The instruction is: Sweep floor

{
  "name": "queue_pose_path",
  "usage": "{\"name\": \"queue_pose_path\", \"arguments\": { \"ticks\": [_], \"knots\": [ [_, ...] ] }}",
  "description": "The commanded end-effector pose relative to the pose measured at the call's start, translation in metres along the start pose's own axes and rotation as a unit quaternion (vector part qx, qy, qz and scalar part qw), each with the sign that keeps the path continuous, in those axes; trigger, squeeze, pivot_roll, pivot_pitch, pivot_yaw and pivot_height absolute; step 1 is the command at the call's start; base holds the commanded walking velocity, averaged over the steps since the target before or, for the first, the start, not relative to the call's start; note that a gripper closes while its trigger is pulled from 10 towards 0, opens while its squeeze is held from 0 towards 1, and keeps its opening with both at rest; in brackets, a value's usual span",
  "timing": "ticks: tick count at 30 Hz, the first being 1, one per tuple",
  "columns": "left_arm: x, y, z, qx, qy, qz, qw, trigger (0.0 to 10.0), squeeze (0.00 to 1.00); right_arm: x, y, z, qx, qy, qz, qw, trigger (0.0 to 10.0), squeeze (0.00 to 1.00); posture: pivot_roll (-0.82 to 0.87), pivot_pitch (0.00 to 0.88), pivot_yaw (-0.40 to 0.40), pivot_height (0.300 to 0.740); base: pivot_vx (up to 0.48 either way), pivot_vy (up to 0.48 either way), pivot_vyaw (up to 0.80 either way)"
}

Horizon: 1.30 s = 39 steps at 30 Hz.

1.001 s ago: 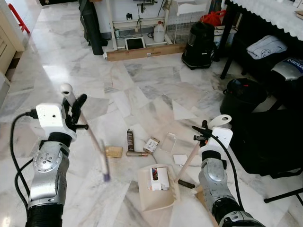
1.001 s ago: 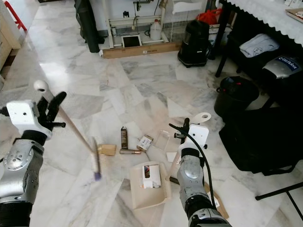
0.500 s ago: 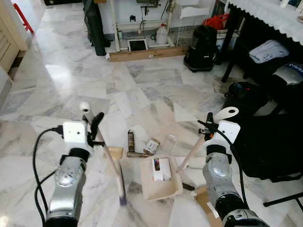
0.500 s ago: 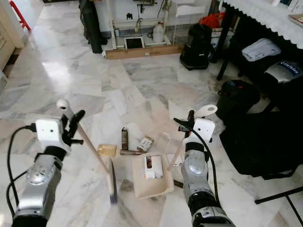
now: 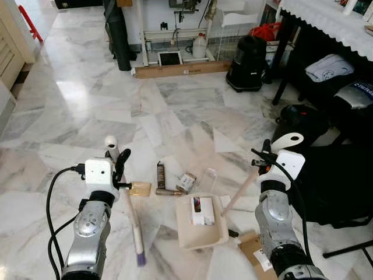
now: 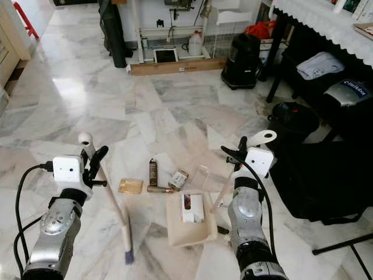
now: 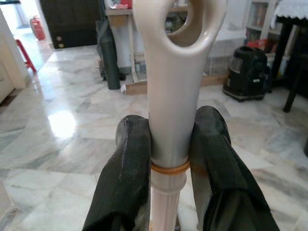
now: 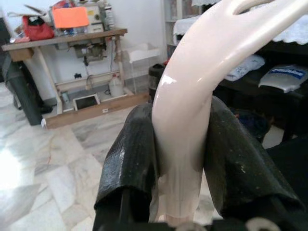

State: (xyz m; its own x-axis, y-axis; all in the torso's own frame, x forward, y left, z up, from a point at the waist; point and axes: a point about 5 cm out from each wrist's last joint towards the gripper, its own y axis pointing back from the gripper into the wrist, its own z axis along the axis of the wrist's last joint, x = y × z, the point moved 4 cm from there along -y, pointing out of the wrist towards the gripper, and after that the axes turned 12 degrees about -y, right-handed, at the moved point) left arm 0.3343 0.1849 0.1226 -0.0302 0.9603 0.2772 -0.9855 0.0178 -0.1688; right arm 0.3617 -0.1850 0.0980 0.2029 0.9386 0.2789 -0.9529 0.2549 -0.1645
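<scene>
My left gripper (image 5: pixel 119 168) is shut on the upper end of a cream broom handle (image 5: pixel 130 211). The handle slants down to purple bristles (image 5: pixel 140 257) on the marble floor. The left wrist view has both black fingers (image 7: pixel 126 169) clamped on the handle (image 7: pixel 172 96). My right gripper (image 5: pixel 265 160) is shut on the long cream handle (image 5: pixel 240 194) of a dustpan (image 5: pixel 201 234), which lies flat on the floor with a small box (image 5: pixel 202 210) in it. Just beyond the pan lie a tan block (image 5: pixel 140 188), a dark tube (image 5: pixel 160 173), a copper cylinder (image 5: pixel 168 192), a little carton (image 5: pixel 186 181) and clear plastic (image 5: pixel 208 176).
A black bin (image 5: pixel 300 119) and a big black bag (image 5: pixel 338 175) stand close on the right, under a cloth-covered table. A black vacuum (image 5: pixel 249 55) and a wooden plank (image 5: pixel 180 69) are at the back. Cardboard (image 5: pixel 256 252) lies by my right arm. Open marble floor stretches left.
The view has shifted. My left arm has drawn in from the left, bringing the broom nearer the dustpan and more upright. The dustpan now lies closer to the litter.
</scene>
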Motion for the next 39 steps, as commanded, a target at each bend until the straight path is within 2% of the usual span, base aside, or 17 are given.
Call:
{"name": "queue_pose_path", "arguments": {
  "ticks": [1,21,27,31,39],
  "knots": [
    [0.0,-0.003,0.007,-0.02,-0.005,0.004,1.0,10.0,0.0,0.007,-0.005,0.017,-0.035,-0.012,0.007,0.999,10.0,0.0,0.08,0.0,-0.014,0.74,0.0,0.0,0.61],
    [-0.004,-0.002,-0.001,-0.009,-0.011,0.013,1.0,10.0,0.0,0.01,0.003,0.012,-0.024,-0.015,0.008,1.0,10.0,0.0,0.07,0.0,-0.013,0.74,0.0,0.0,0.62],
    [-0.001,0.0,-0.002,-0.013,-0.015,0.022,1.0,10.0,0.0,-0.003,0.011,0.011,-0.026,-0.004,-0.001,1.0,10.0,0.0,0.06,0.017,-0.008,0.74,0.0,0.0,0.61],
    [0.003,0.006,-0.001,-0.018,-0.033,0.023,0.999,10.0,0.0,-0.01,0.017,0.01,-0.024,0.011,0.004,1.0,10.0,0.0,0.06,0.028,-0.003,0.74,0.0,0.0,0.57],
    [0.012,0.011,-0.003,-0.016,-0.045,0.037,0.998,10.0,0.0,-0.012,0.019,0.013,-0.025,0.013,0.009,1.0,10.0,0.0,0.06,0.035,-0.005,0.74,0.0,0.0,0.75]
  ]
}}
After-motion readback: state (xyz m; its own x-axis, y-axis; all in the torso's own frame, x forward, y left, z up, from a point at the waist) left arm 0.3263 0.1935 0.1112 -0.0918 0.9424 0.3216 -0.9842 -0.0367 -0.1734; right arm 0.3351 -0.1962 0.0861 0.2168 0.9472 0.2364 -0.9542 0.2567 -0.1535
